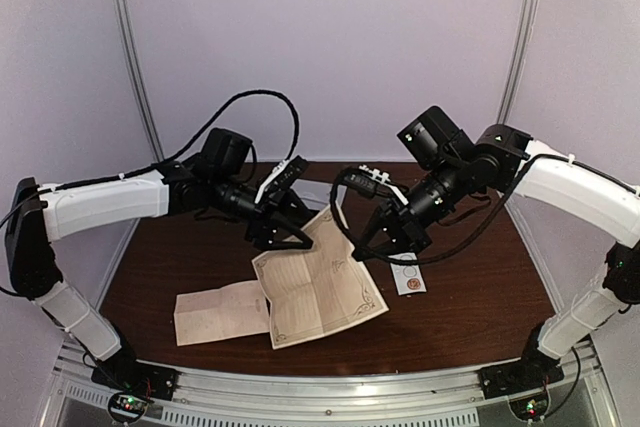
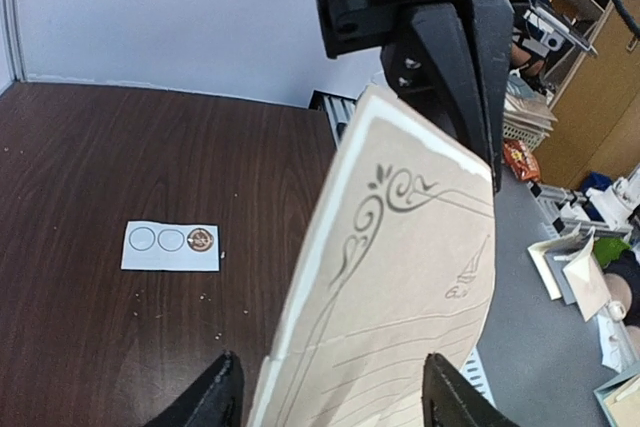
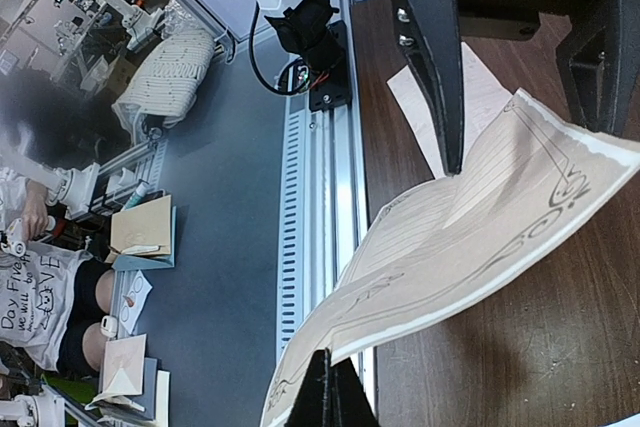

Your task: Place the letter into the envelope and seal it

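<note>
The letter [image 1: 318, 287], a cream sheet with an ornate border, hangs above the dark table, its near part hanging free above the wood. My right gripper [image 1: 362, 247] is shut on the sheet's right upper edge; in the right wrist view its pinched tips [image 3: 335, 392] hold the letter [image 3: 470, 237]. My left gripper [image 1: 290, 240] stands open at the left upper corner. In the left wrist view the letter [image 2: 400, 277] passes between its spread fingertips [image 2: 335, 397] without touching either. The envelope [image 1: 220, 312] lies flat at the front left, apart from both grippers.
A small white sticker strip [image 1: 408, 277] with circles and one brown seal lies right of the letter, also seen as the strip [image 2: 170, 245]. A metal rail [image 1: 330, 387] runs along the table's near edge. Pale walls close in the back and sides.
</note>
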You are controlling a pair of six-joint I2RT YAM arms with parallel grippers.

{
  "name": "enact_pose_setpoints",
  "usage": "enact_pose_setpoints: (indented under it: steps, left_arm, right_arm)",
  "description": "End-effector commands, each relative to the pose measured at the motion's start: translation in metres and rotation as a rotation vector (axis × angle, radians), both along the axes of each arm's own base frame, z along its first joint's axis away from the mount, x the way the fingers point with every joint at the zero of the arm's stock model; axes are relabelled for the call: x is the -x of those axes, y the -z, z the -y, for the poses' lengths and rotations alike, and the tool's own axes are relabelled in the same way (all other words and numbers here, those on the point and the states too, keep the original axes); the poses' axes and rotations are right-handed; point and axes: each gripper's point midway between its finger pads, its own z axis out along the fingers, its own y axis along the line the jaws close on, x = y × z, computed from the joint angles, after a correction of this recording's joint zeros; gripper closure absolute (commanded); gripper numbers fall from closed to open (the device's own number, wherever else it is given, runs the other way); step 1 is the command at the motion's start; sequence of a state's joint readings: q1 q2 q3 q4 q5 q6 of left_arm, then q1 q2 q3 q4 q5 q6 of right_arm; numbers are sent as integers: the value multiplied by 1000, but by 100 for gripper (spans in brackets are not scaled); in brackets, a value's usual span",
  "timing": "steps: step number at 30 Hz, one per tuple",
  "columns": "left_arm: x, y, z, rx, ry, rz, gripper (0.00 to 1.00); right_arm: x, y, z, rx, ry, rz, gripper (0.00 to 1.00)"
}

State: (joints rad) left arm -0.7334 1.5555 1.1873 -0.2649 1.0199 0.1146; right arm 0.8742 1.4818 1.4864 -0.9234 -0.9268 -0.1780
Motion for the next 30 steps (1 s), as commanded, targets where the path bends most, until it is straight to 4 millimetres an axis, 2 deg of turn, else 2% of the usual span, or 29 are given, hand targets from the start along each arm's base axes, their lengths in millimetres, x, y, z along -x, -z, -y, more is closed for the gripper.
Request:
enact_pose_setpoints:
  steps: [1, 6, 9, 13, 14, 16, 18, 20, 22, 25, 30]
  left_arm:
    - [3, -5, 3, 17, 39, 12, 43]
    - [0, -5, 4, 9, 21, 21, 71]
    - [-2, -6, 4, 6, 11, 28, 81]
    - [-8, -5, 4, -6, -25, 55, 100]
    - [-12, -6, 4, -7, -45, 67, 100]
    - [-19, -11, 3, 1, -98, 86, 100]
    - [-25, -20, 1, 30, -147, 100, 100]
    - [-31, -37, -3, 92, -185, 117, 100]
    - [-35, -52, -10, 147, -215, 122, 100]
    - [-43, -73, -24, 227, -256, 127, 100]
    - [-45, -98, -49, 347, -271, 100, 100]
  right_arm:
    - [-2, -9, -3, -18, 1, 36, 100]
    - [-11, -7, 0, -6, 54, 73, 100]
    - [-19, -2, 2, 15, 105, 97, 100]
    - [-36, -2, 10, 23, 188, 119, 100]
    - [-42, -5, 12, 16, 216, 125, 100]
    - [-54, -15, 19, -27, 281, 132, 86]
    - [-67, -22, 26, -72, 352, 147, 55]
    - [-80, -23, 33, -103, 436, 140, 33]
    - [-90, -26, 38, -154, 498, 134, 17]
    - [-100, -31, 39, -242, 575, 136, 6]
    - [-115, -31, 44, -423, 713, 141, 0]
